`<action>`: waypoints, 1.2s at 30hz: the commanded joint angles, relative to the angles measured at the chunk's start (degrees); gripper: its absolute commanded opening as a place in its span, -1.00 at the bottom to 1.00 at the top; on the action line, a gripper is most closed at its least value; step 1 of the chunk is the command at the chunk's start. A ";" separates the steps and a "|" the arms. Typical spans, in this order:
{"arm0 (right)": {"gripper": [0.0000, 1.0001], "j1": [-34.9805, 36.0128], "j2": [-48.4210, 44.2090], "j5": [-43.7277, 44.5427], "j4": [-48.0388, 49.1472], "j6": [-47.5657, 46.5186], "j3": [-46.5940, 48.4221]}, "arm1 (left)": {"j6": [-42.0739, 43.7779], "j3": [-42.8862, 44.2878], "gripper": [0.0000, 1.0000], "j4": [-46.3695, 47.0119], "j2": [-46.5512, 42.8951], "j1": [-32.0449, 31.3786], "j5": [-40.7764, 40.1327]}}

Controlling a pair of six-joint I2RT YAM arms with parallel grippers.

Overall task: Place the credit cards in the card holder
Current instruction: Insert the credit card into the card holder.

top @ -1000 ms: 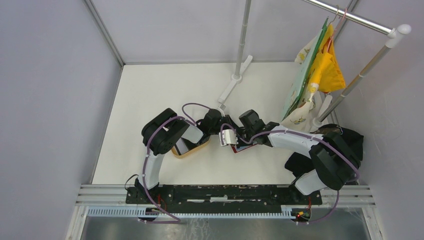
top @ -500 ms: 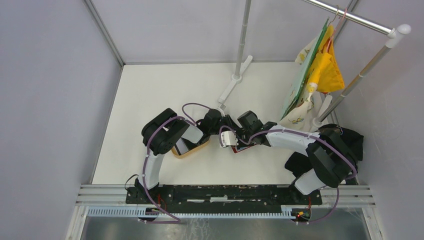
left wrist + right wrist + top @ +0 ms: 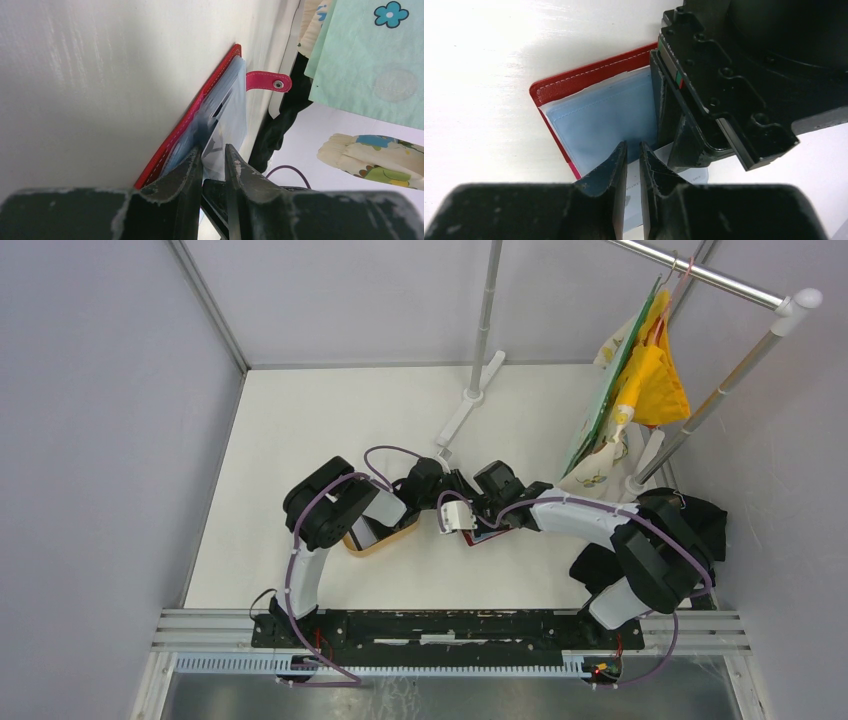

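Card holder, red, lies open and flat on the white table, a little toward 5 o'clock from the table's middle in the top view. Its snap tab sticks out free. Left gripper and right gripper meet over the grey-blue pocket panels, each with jaws a narrow slit apart. A pale credit card shows through the right slit, its far edge at a panel. Wooden tray sits at 9 o'clock from the holder, under the left arm.
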 commanded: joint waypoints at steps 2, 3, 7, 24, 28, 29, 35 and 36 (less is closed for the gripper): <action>-0.60 -0.46 -0.18 2.80 -0.20 -0.40 2.47 | 2.43 0.18 -0.39 0.13 1.57 0.29 0.38; -0.60 -0.64 -0.21 2.90 -0.33 -0.40 2.55 | 2.43 0.18 -0.38 0.16 1.57 0.34 0.43; -0.60 -1.04 -0.40 3.33 -0.40 -0.43 2.69 | 2.47 0.18 -0.36 0.19 1.66 0.37 0.48; -0.59 -4.21 -0.17 4.58 -1.65 -0.17 3.61 | 2.69 -0.61 -0.28 0.73 1.10 0.44 0.38; -0.59 -4.81 -0.14 4.86 -1.83 -0.14 3.74 | 2.84 -0.70 -0.27 0.67 0.67 0.55 0.31; -0.59 -5.06 -0.19 4.88 -1.86 -0.14 3.80 | 3.00 -0.74 -0.26 0.53 0.56 0.55 0.23; -0.58 -5.79 -0.64 3.53 -2.40 -0.04 4.10 | 3.93 -0.87 -0.24 0.06 -0.71 0.60 0.00; -0.58 -5.87 -0.78 3.17 -2.54 -0.04 4.14 | 4.11 -0.85 -0.23 0.04 -1.01 0.56 0.12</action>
